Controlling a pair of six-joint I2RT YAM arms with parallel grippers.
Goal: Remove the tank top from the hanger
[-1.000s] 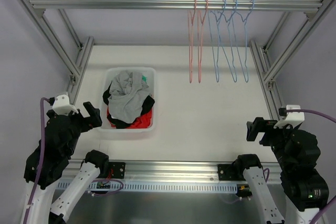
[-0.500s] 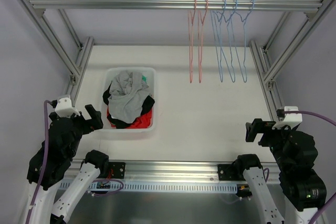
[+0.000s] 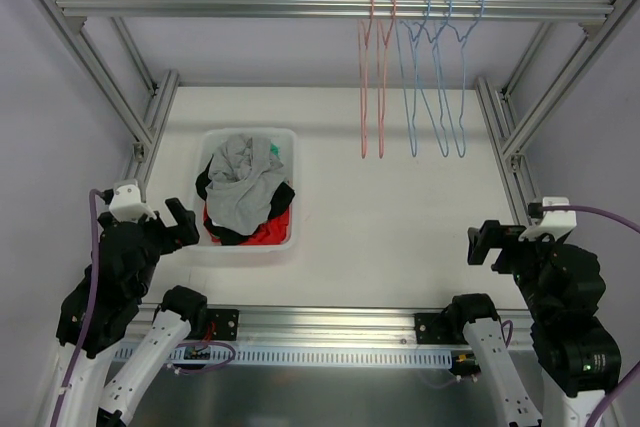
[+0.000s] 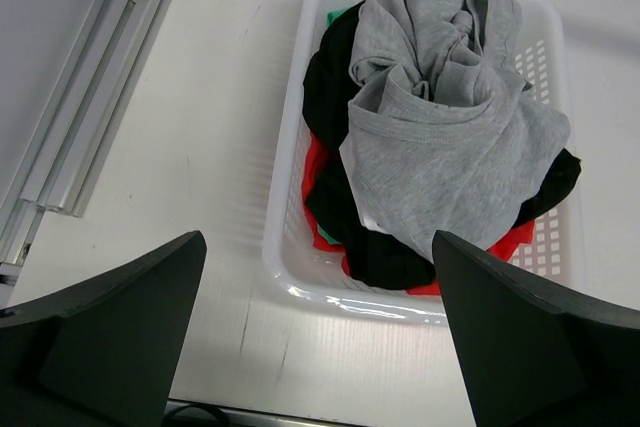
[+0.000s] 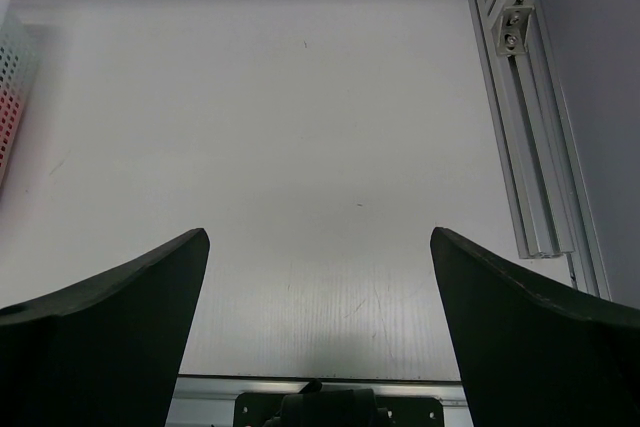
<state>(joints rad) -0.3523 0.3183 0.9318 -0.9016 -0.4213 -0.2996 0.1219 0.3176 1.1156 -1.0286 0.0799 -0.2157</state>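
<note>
Two red wire hangers (image 3: pixel 372 77) and three blue ones (image 3: pixel 437 77) hang bare on the overhead rail (image 3: pixel 250 7); no tank top shows on any of them. A grey garment (image 3: pixel 240 187) lies on top of black, red and green clothes in the white basket (image 3: pixel 205 152), and it also shows in the left wrist view (image 4: pixel 440 137). My left gripper (image 3: pixel 178 222) is open and empty, just left of the basket's near corner, above its near rim (image 4: pixel 290 207). My right gripper (image 3: pixel 485 245) is open and empty, well above bare table at the right.
Aluminium frame posts run along the table's left side (image 3: pixel 150 122) and right side (image 3: pixel 500 127). One frame rail shows in the left wrist view (image 4: pixel 90 97) and one in the right wrist view (image 5: pixel 520 97). The basket's edge shows at far left in the right wrist view (image 5: pixel 5 77).
My left arm has barely moved. The blue hangers sway a little on the rail. My right arm has barely shifted.
</note>
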